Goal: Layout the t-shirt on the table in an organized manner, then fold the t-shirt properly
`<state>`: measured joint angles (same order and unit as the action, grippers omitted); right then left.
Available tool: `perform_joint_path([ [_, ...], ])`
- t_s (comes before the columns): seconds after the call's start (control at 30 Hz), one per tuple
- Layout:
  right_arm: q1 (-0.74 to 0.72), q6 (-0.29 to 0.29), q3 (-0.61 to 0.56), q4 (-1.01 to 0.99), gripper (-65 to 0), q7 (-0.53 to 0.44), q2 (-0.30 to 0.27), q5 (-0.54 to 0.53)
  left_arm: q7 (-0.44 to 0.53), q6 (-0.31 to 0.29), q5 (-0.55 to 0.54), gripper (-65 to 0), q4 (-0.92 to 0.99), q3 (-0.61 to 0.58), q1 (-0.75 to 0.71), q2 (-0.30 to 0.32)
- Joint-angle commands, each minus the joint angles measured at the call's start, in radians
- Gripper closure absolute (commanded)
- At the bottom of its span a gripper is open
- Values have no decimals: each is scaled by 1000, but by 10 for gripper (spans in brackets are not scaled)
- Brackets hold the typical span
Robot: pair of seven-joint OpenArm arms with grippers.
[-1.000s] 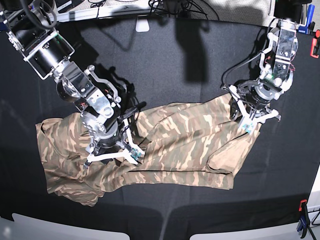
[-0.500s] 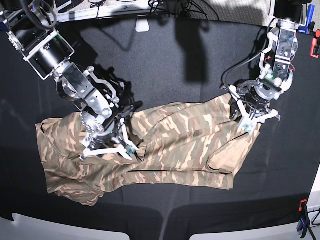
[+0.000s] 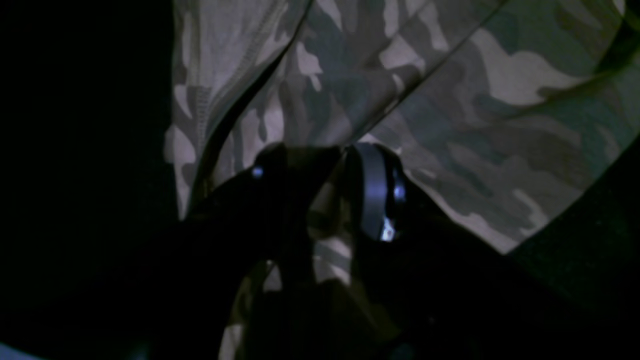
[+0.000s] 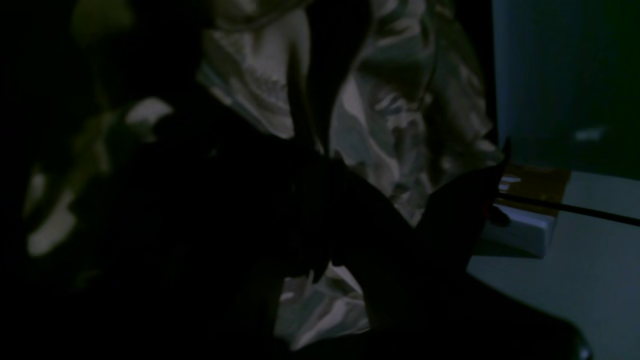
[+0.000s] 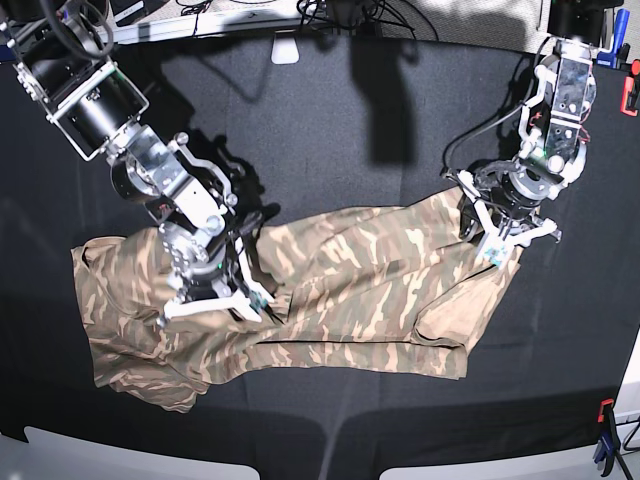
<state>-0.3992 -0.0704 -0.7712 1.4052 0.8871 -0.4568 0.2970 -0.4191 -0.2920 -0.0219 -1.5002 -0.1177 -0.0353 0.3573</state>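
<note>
From the base view I see the t-shirt [image 5: 300,290] lying crumpled across the middle of the table [image 5: 330,130], stretched from the lower left up toward the right, with one plain tan patch of inner side turned up near its right end. Its lower left corner is bunched and folded over itself, so I cannot make out which part is sleeve and which is hem there.

The left gripper [image 5: 497,238] sits on the shirt's upper right end. In the left wrist view, the left gripper [image 3: 327,200] shows two dark fingers [image 3: 372,190] with a fold of camouflage cloth running between them — I read that as a pinch on the fabric, though the lower half of that picture is nearly black and the fingertips themselves are lost in shadow.

The right gripper [image 5: 215,300] is over the shirt's left-middle part. Its white finger frame covers the spot, so I cannot see the tips meet. The right wrist view is very dark — the gripper body is only a black silhouette with pale, rumpled cloth [image 4: 395,125] bunched in front and around it. I take the jaws as closed, but whether cloth is actually caught between them I cannot tell.

At the right edge of the base view a red clamp [image 5: 628,95] is cut off by the frame.
</note>
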Motion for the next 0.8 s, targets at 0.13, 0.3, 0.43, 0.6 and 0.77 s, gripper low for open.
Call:
perform_joint_path([
  [0.13, -154, 21, 11, 15, 0, 16, -5, 29, 24, 5, -5, -196, -15, 5, 16, 6],
  [0.3, -230, -40, 11, 29, 0, 74, -5, -143, 24, 5, -5, -196, -15, 5, 16, 6],
  [0.43, -212, -132, 11, 29, 0, 76, -6, -207, 24, 5, -5, -196, -15, 5, 16, 6],
  [0.6, -196, -189, 11, 29, 0, 85, -6, -236, 24, 5, -5, -196, -15, 5, 16, 6],
  [0.77, -198, -193, 11, 29, 0, 92, -6, -309, 24, 5, -5, -196, -15, 5, 16, 6],
])
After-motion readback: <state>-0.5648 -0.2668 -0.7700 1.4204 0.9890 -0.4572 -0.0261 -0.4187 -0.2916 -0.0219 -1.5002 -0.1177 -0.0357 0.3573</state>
